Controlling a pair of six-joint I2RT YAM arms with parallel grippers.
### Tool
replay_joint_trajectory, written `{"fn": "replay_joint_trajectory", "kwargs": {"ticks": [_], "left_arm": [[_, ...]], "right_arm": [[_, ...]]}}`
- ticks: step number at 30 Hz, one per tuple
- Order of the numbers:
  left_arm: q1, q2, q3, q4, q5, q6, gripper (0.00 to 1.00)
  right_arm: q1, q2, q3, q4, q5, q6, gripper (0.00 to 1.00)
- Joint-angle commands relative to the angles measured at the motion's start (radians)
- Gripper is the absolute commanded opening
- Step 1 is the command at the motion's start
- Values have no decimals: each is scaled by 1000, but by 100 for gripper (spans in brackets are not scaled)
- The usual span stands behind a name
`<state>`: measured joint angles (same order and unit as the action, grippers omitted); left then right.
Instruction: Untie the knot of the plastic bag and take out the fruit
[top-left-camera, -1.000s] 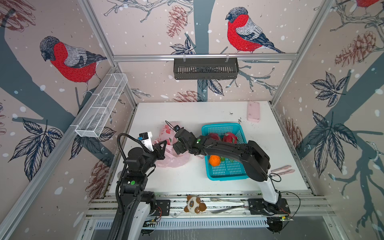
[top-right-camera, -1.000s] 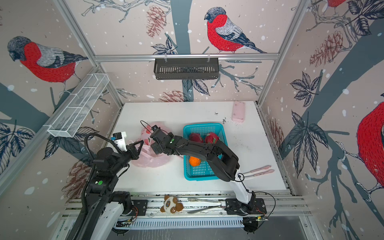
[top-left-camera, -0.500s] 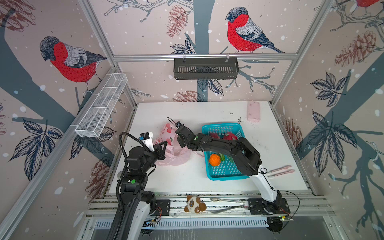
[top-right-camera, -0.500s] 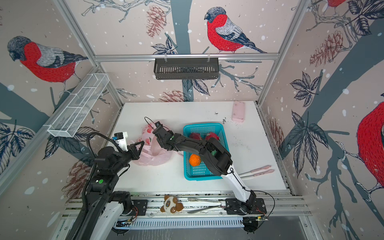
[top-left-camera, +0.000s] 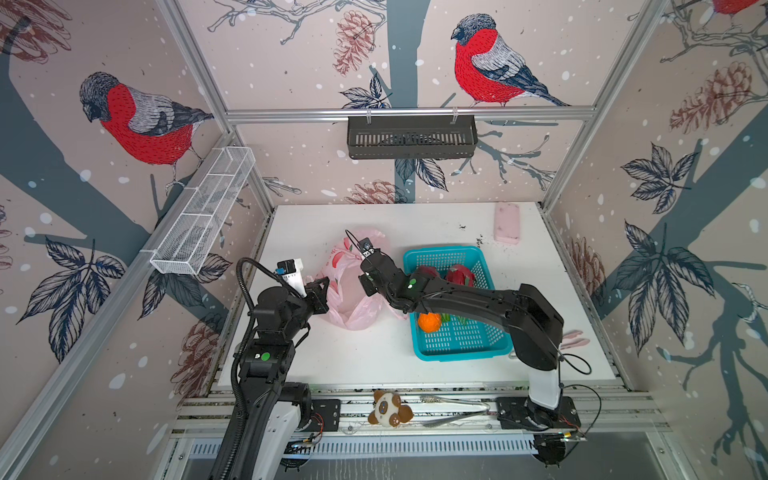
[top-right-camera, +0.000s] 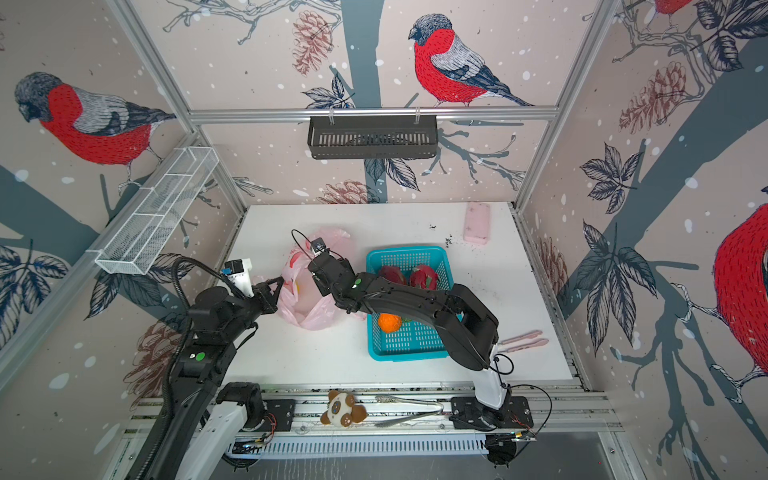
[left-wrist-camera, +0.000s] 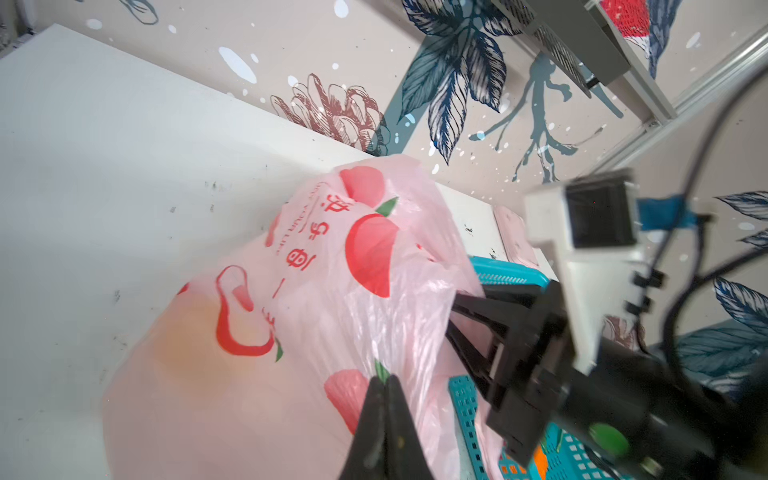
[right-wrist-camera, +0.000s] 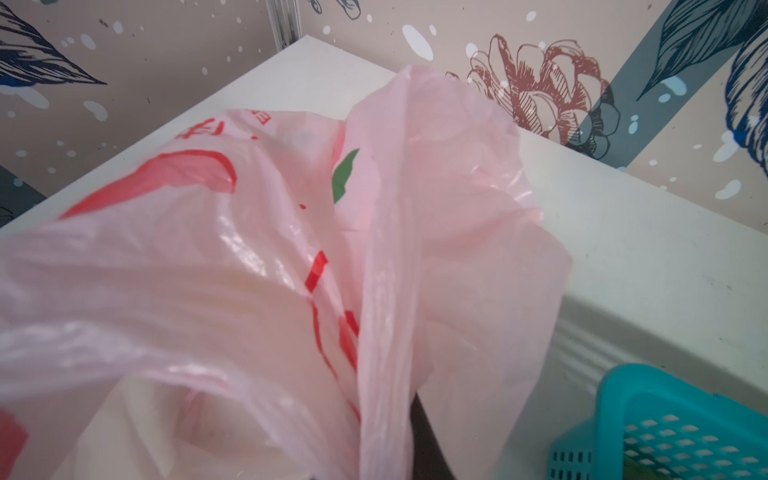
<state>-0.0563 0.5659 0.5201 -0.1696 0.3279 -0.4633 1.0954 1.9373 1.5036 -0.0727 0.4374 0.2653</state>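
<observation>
left of centre on the white table you have the plastic bag, slumped, mouth slack, with a pale yellow fruit dim through its film; left gripper pinched shut on the bag's edge; right gripper closed on a fold of its rim; just beside the bag, teal basket holding two dragon fruits and one orange
</observation>
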Motion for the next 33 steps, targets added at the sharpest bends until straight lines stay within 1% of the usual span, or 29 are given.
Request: {"fn": "replay_joint_trajectory", "kwargs": {"ticks": [1,6,9,13,16,19,24,28,33], "left_arm": [[0,-3,8,4,-74,16,0],[0,-14,-10,-18,-143,-12,0],[0,-27,-32,-25,-195,-38,0],[0,-48,-40,-14,-269,-57,0],[1,-61,-22,32,-294,-58,0],[1,-55,13,86,-287,-39,0],[1,-21,67,175,-231,-7,0],[1,9,87,236,-183,-8,0],[0,30,93,298,-128,-17,0]], "right_arm": [[37,-47,-35,59,121,15,14],[106,-92,-84,88,279,25,14],[142,-108,-106,99,337,46,14],[167,-126,-139,101,349,113,14],[176,-127,-159,92,343,160,14],[178,-127,-183,92,343,211,14],[181,-129,-233,139,355,276,14],[181,-125,-272,187,362,328,14],[180,-100,-288,205,354,390,14]]}}
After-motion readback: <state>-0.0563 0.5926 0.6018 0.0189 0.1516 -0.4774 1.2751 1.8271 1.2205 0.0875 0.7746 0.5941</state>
